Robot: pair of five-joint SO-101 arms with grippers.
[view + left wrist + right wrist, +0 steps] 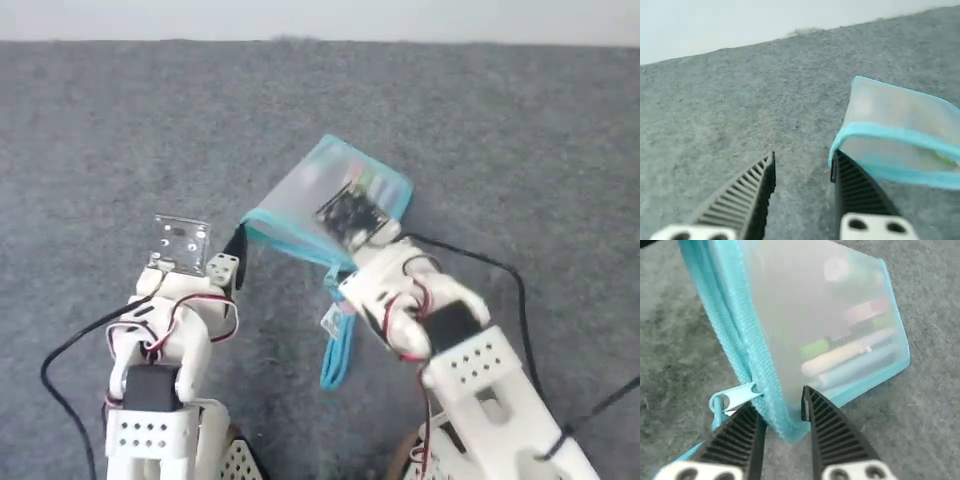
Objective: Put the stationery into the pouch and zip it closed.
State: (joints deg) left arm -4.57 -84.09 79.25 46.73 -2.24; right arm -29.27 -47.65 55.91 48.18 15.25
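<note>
At the left, left gripper [804, 165] spread open and empty, one finger at an end corner of the pouch [330, 195]; at the right, right gripper [780, 402] pinched on the opposite corner beside the zip pull [732, 400], holding the pouch propped on edge on the grey mat [120, 120]. Looks like the start of the zipping step, zip still open, its two blue edges apart; next calls for the right gripper to keep its hold while the left goes to the zip pull. Inside the pouch, pens and other stationery [850, 357] packed away from the zip.

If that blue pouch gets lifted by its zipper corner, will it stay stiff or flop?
Probably floppy: the pouch is thin translucent film with a fabric zipper edge, so it would likely sag from the right gripper. The stationery sits bunched toward one side, so that end may swing down.
</note>
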